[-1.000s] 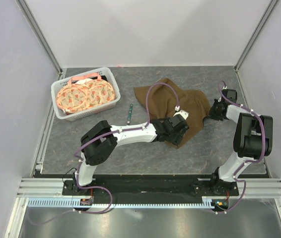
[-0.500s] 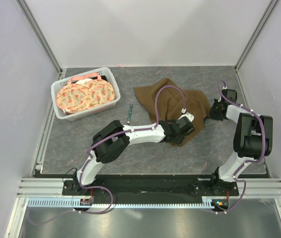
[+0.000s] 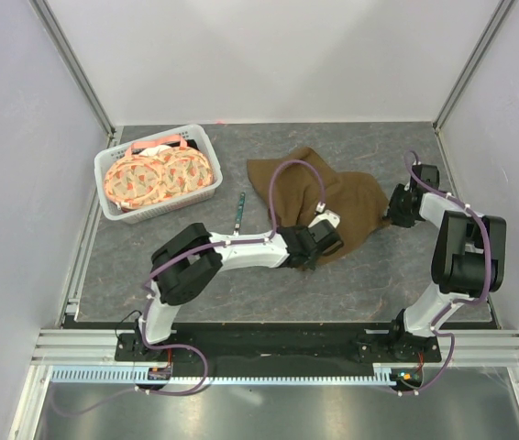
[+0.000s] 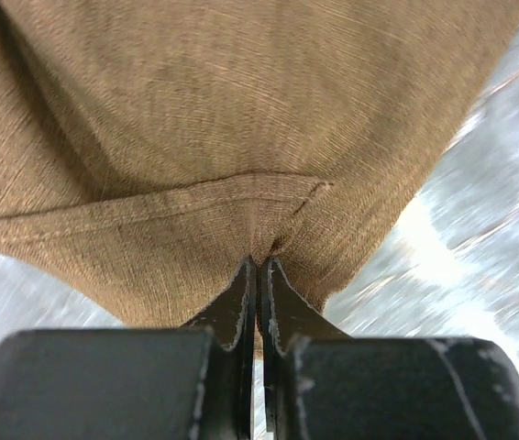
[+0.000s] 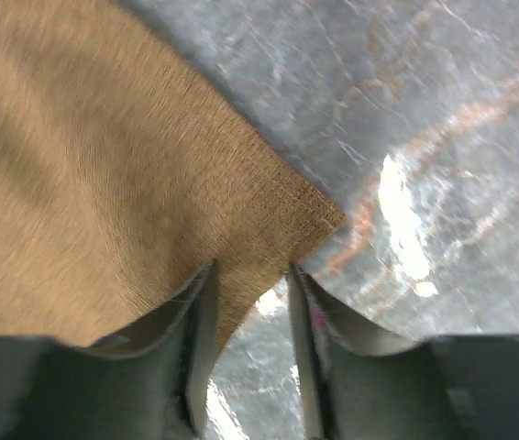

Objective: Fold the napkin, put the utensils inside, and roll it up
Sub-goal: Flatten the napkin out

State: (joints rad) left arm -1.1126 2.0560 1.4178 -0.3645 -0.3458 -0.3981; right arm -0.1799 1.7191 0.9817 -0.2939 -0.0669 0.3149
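- Grey marbled surface (image 3: 379,275) enclosed by pale walls (image 3: 269,55); a white basket (image 3: 163,207) holding an orange patterned bag sits far left.
- The napkin (image 3: 356,197) lies rumpled centre-right, with the utensil (image 3: 239,211) just left of it.
- Reaching low across, the left arm (image 3: 241,249) has its left claw (image 4: 259,268) clenched on the napkin's hem.
- The right claw (image 5: 250,275) is released, straddling the napkin's right corner.

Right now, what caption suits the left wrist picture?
Left gripper, fingers closed together, pinching a hemmed fold of the brown napkin.
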